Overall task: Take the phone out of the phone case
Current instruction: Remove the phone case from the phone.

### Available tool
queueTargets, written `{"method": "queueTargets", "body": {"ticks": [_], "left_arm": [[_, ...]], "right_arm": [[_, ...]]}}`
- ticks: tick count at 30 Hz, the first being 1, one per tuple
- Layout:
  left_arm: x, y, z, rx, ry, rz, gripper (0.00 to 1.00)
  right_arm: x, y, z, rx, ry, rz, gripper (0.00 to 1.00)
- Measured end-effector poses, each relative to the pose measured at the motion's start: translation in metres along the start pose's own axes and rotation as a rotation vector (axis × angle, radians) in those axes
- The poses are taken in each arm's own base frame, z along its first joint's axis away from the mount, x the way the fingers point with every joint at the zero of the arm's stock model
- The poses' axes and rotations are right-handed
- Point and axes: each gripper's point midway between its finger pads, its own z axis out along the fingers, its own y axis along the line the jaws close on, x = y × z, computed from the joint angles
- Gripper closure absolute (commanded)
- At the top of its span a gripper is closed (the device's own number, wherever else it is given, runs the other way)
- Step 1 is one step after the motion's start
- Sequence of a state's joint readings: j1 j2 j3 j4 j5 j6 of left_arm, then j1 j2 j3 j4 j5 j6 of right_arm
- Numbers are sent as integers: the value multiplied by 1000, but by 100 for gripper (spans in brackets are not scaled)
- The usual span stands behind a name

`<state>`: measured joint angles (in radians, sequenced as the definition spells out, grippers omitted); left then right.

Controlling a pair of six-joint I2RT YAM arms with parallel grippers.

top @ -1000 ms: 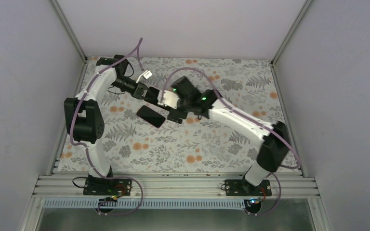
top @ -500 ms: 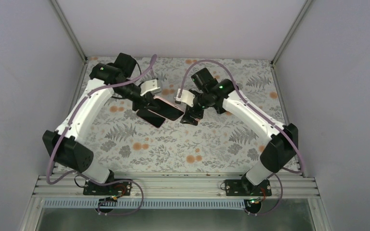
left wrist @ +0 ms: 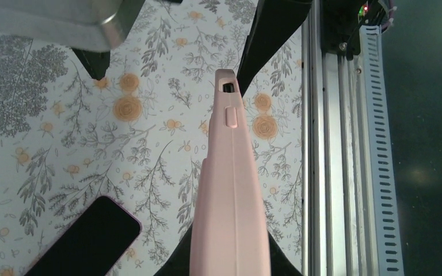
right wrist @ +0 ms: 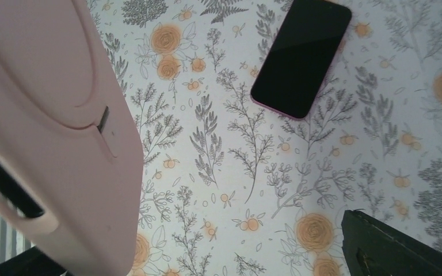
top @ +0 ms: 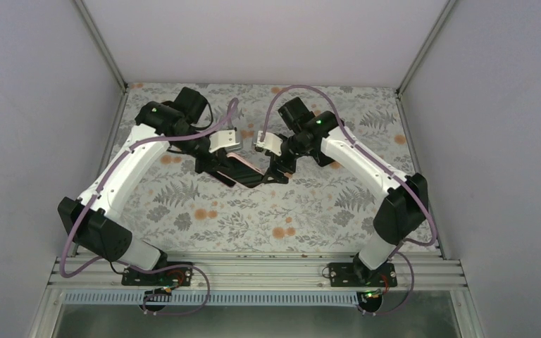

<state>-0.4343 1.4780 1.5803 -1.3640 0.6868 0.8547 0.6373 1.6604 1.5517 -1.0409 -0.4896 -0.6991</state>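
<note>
My left gripper (top: 220, 163) is shut on a phone in a pink case (top: 241, 162) and holds it above the table. In the left wrist view the case (left wrist: 228, 190) stands edge-on between my fingers (left wrist: 227, 256). Another black phone (right wrist: 302, 54), with its pink rim, lies screen-up on the floral tablecloth; it also shows in the left wrist view (left wrist: 83, 241). In the top view the other phone (top: 233, 180) is mostly hidden under the case. My right gripper (top: 279, 169) is open and empty just right of the case (right wrist: 52, 132), with one finger (right wrist: 397, 247) in sight.
The floral tablecloth (top: 310, 204) covers the table. The aluminium rail (top: 253, 271) runs along the near edge and shows in the left wrist view (left wrist: 322, 144). White enclosure walls stand on the left, back and right.
The two grippers, close together at the case a second ago, are still close. The left gripper kept the case and carried it nearer, over the other phone. The right gripper stayed open and shifted slightly right.
</note>
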Motion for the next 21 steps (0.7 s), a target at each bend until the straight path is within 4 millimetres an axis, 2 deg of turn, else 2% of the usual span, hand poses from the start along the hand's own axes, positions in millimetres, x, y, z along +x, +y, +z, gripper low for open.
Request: {"method": "queueTargets", "body": {"ticks": [4,21], "left_arm": [[3,1,2,-7,19,-1,98],[-2,0,1,-30,19,29,98]], "right_arm": [[6,-1,10,-49,10,16,2],[17,-2,9,-184,-3,36,6]]}}
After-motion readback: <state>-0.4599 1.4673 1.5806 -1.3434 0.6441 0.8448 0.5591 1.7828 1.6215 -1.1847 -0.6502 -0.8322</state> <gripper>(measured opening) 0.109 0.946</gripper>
